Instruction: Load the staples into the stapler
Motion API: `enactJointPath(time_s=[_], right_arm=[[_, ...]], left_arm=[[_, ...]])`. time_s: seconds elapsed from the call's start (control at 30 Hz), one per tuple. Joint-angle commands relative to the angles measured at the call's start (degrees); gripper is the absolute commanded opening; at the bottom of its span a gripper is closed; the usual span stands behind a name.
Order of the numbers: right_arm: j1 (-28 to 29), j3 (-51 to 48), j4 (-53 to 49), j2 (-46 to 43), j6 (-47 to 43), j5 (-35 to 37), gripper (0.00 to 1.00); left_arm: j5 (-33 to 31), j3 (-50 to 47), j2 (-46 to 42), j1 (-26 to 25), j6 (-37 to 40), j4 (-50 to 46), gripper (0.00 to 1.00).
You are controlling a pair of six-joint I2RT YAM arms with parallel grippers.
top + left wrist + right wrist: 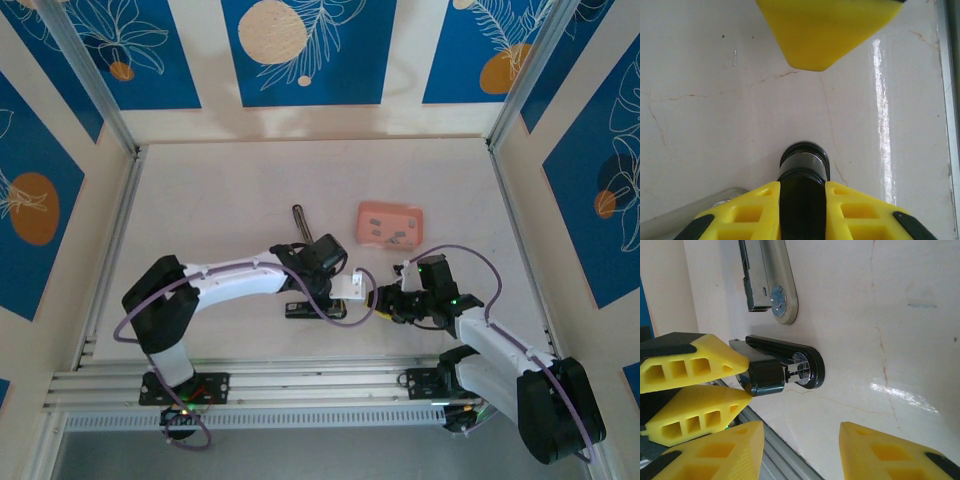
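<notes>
From the top external camera, the left end effector sits under its own black wrist, so its fingers are hidden and their spread cannot be read here. The stapler shows as a short black bar on the table just below that wrist, with a separate grey stapler lying behind it toward the far wall. The right end effector is just right of the stapler, its tips too dark to judge. The staples are faint grey flecks in the salmon-pink tray, farther back and apart from both end effectors. In the left wrist view, the left end effector's two yellow fingers are clamped on the stapler's black rounded end, which pokes out between them. The rest of the stapler is cut off below, and a blurred grey shape at lower left cannot be made out. In the right wrist view, the right end effector's fingers stand wide apart with nothing between them, near the stapler but not touching it. The left fingers pinch the black arm from the left. The silvery-railed grey stapler lies just beyond, cut off at the top edge.
</notes>
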Motion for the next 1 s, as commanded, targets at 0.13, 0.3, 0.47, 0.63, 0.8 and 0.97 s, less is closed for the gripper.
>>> enactJointPath(time_s=[0.13,0.3,0.47,0.63,0.8,0.97], right_arm=[[-0.3,-1.2,-1.5,-0.7,-1.2,-1.4,0.44],[-0.3,-1.2,-1.6,-0.8,-1.1,-1.5,0.44],[-0.5,-1.0,-1.7,-1.1,-1.1,-1.5,0.44],[-0.4,-0.7,-1.9,-1.1,-1.1,-1.3,0.45],[-0.4,-0.6,-1.9,-1.1,-1.1,-1.3,0.45],[-0.4,-0.5,-1.8,-1.1,-1.1,-1.1,0.46]], left_arm=[[-0.6,1.3,4.3,0.2,1.7,-5.9,0.22],[-2.4,1.5,5.0,0.2,1.9,-7.0,0.23],[-1.4,-0.2,0.9,0.3,0.2,-3.4,0.37],[-1.2,-4.4,-7.2,1.0,-1.4,1.2,0.56],[-1.0,-12.0,-15.1,4.1,-1.4,4.3,0.67],[-1.2,-17.6,-19.1,6.7,-0.1,4.7,0.71]])
